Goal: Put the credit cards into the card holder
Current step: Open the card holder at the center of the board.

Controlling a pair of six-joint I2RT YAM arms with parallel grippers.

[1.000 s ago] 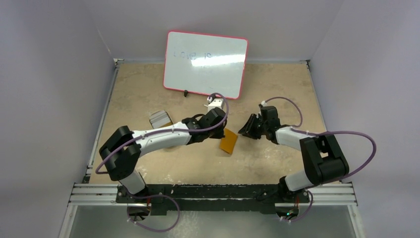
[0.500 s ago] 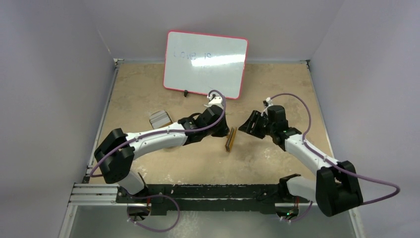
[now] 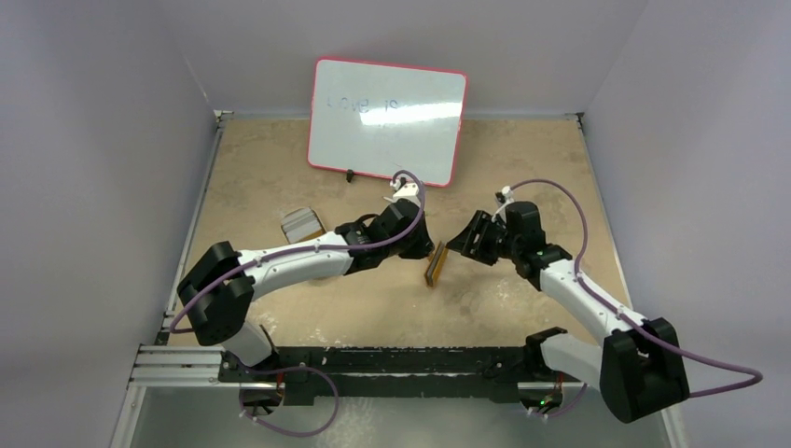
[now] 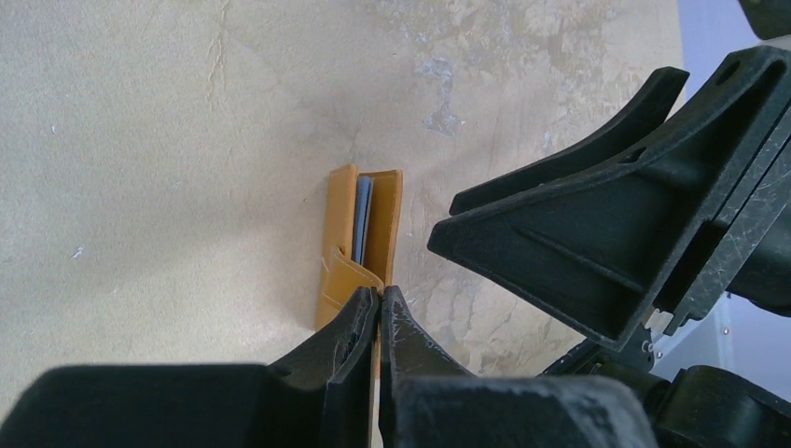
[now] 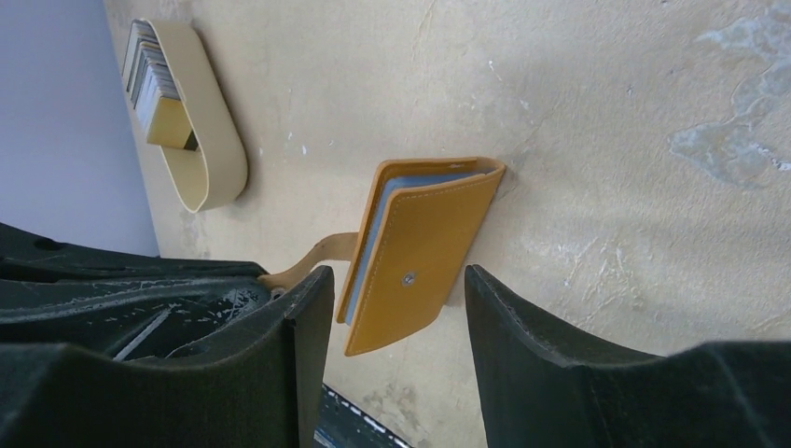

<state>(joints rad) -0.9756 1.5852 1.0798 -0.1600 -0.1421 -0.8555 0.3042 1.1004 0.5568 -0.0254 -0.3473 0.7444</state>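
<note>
Top external, middle of the frame: shows the card holder [image 3: 435, 264] up on edge held above the tan table [image 3: 522, 168], a thin orange strip from this height. Puts the left gripper [image 3: 423, 250] right against its left side and the right gripper [image 3: 464, 245] just off its upper right, with a sliver of table between. Places the oval tin dish [image 3: 302, 224] left of centre, well apart from the holder, and a red-framed whiteboard [image 3: 387, 121] propped at the top.

Left wrist, lower middle: catches the two black fingers [image 4: 347, 343] pressed together on the holder's orange tab [image 4: 347, 278], a thin edge of it pinched between the tips. Shows, above them, both covers parted slightly, with bluish sleeves [image 4: 363, 217] in the gap. Fills the right half with the right gripper's spread fingers.

Right wrist, centre: frames the holder's outer cover and its snap stud [image 5: 408, 278] between two wide-apart fingers; cannot tell whether either touches it. Follows the tab from the holder's left edge down into the dark left gripper at lower left. Sets the credit cards [image 5: 147, 65] at upper left, on edge in a stack inside the dish, with one orange-yellow card [image 5: 170, 121] at the lower end of the stack
</note>
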